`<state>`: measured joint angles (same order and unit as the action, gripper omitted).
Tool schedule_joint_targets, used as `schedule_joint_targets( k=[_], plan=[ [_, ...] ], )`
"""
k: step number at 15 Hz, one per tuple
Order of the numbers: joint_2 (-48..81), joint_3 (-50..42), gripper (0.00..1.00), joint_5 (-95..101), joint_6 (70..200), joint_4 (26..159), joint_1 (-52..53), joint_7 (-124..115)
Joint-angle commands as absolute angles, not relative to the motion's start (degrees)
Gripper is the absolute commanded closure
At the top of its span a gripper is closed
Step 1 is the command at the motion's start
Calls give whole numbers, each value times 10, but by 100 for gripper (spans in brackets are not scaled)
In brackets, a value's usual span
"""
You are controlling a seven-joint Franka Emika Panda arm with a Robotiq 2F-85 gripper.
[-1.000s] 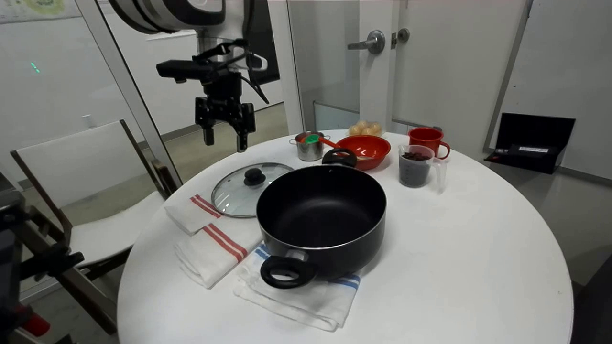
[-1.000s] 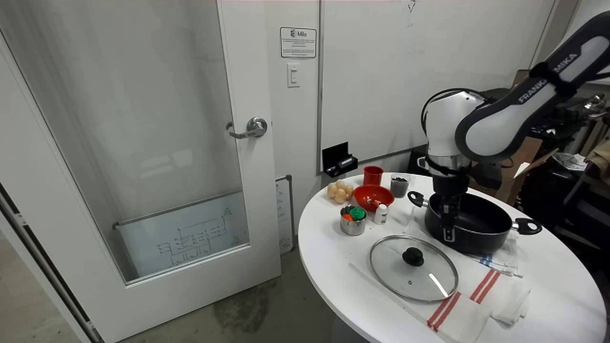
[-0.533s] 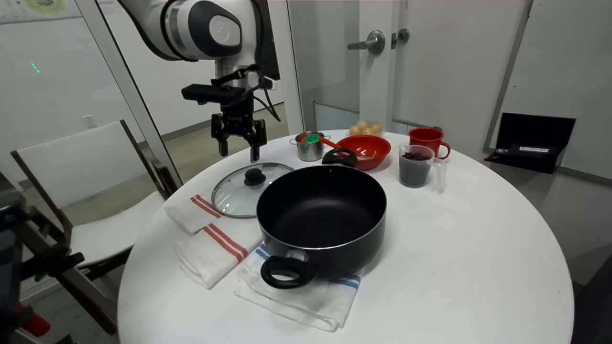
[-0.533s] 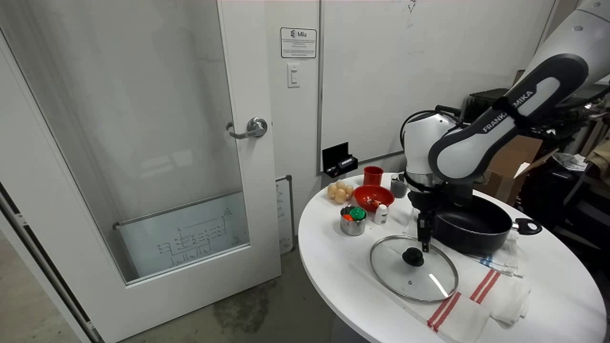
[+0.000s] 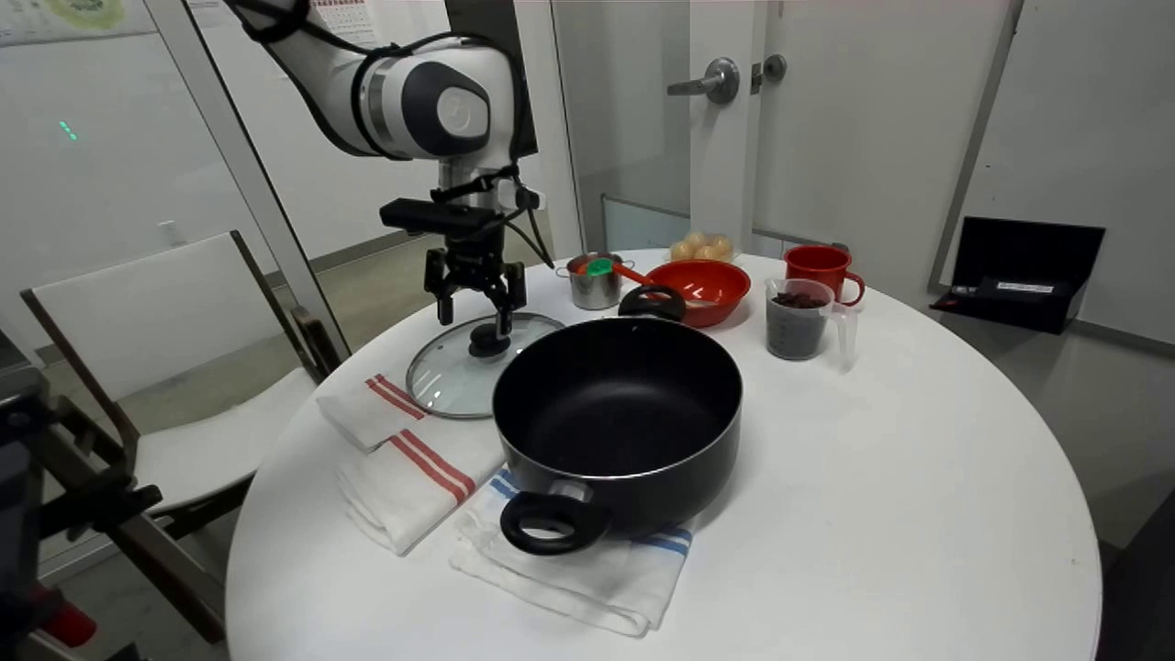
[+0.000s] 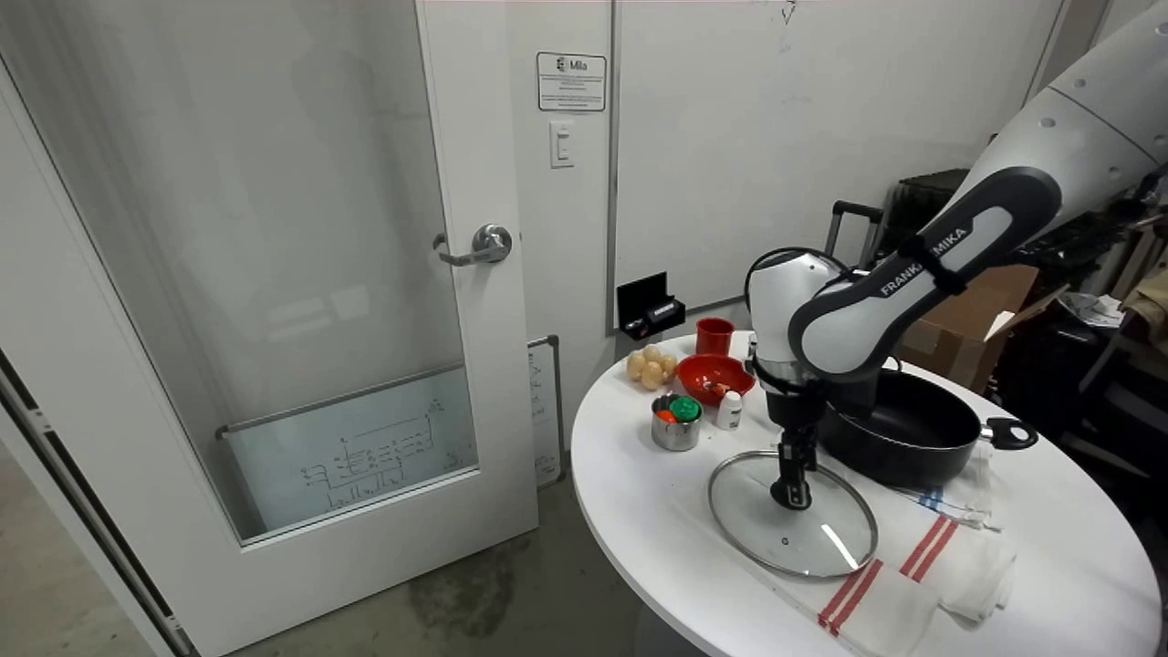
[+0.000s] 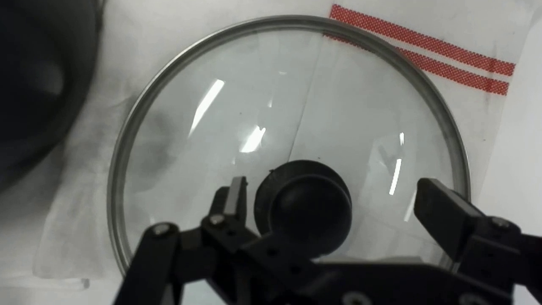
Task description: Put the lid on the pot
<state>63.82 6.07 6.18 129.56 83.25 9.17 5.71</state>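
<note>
Lowered since earlier, the wide-spread claw (image 5: 475, 325) hangs at the knob (image 7: 311, 209) of the glass lid (image 7: 292, 131), beside the pot (image 5: 617, 422).

Round white table (image 5: 872, 532), pale chair (image 5: 216, 436), glass-paned door (image 6: 310, 237), wall whiteboard (image 6: 785, 137), dark-patched floor (image 6: 474, 584)

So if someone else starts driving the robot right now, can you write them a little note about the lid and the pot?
Fingers: open, holding nothing; the knob shows between them in the wrist view, nearer to one. I can't tell if they're low enough.
Lid: lying beside the pot, its rim partly over a red-striped cloth.
Pot: uncovered, at least partly on a blue-striped cloth.
Done: only reaching the knob; lid not gripped yet.
Left: likely line up, close on the knob, lift, carry over and lower onto the pot.
</note>
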Motion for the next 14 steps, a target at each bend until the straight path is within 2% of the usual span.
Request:
schedule_joint_targets(
  k=[1,6,7,8,14],
  plan=[
    [684,56,0,67,1268,762,97,77],
    [716,55,0,66,1254,718,96,85],
    [720,55,18,66,1252,711,96,87],
    [724,56,28,65,1251,705,96,89],
    [728,57,72,64,1238,684,96,93]
  ],
)
